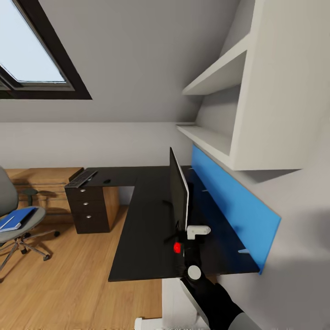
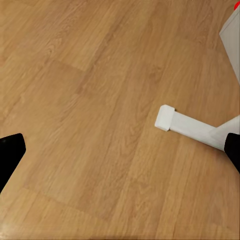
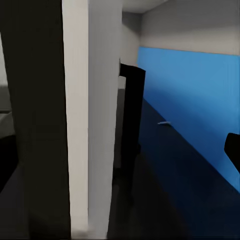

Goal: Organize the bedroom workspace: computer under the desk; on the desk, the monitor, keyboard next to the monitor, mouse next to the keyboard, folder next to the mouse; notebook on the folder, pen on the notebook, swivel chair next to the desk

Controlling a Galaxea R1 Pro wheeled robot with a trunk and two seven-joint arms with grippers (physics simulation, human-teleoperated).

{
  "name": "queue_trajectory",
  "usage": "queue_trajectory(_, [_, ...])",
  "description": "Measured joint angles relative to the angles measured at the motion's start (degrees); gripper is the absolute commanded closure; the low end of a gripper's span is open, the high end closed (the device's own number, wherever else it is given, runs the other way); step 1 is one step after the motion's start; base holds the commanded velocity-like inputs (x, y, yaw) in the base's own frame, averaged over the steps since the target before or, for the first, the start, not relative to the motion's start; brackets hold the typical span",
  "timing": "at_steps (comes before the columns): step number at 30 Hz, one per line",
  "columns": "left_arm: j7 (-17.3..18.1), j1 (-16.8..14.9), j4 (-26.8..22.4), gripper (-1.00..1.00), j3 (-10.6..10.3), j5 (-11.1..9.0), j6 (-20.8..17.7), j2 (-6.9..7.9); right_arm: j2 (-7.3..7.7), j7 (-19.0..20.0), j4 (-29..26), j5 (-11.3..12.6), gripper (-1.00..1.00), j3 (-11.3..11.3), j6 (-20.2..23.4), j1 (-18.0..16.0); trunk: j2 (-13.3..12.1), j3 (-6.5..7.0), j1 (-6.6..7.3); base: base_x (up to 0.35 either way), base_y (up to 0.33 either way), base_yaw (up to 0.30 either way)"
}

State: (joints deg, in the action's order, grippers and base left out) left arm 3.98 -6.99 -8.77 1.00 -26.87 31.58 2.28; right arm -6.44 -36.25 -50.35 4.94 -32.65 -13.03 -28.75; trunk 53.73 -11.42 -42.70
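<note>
Now, line by line, with the desk as landmark:

Desk (image 1: 146, 220): L-shaped black top, blue back panel (image 1: 229, 201) along its wall side, dark drawers (image 1: 89, 208) under the far wing.
Monitor (image 1: 178, 195): upright on the desk, seen edge-on, red dot (image 1: 177, 248) at its near lower corner.
Right arm (image 1: 213, 298): black forearm reaching up over the desk's near edge toward the monitor's near end.
Right gripper (image 1: 198, 230): at the monitor's near edge; the white edge (image 3: 95, 120) stands close before the wrist camera; whether the fingers grip it I cannot tell.
Left gripper (image 2: 120, 155): fingers spread wide, nothing between them, pointing down at the wood floor (image 2: 90, 100) beside the desk's white foot (image 2: 185, 125).
Keyboard (image 1: 82, 178): on the desk's far wing, above the drawers.
Mouse (image 1: 107, 181): on the desk, just beside the keyboard.
Swivel chair (image 1: 18, 220): on the floor, well apart from the desk.
Folder (image 1: 16, 219): blue, on the chair's seat.
</note>
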Motion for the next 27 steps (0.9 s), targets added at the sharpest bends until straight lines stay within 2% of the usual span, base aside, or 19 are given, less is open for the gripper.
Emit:
queue_trajectory(15, [0.0,0.0,0.0,-1.00,0.0,0.0,0.0,0.00,0.00,0.0,0.1,0.0,-1.00,0.0,0.0,0.0,0.0,0.00,-0.01,-0.265,0.183,0.000])
queue_trajectory(27, [0.0,0.0,0.0,-1.00,0.0,0.0,-0.1,0.01,-0.01,0.0,1.3,-0.1,-1.00,0.0,-0.2,0.0,0.0,0.00,-0.02,-0.304,0.034,0.000])
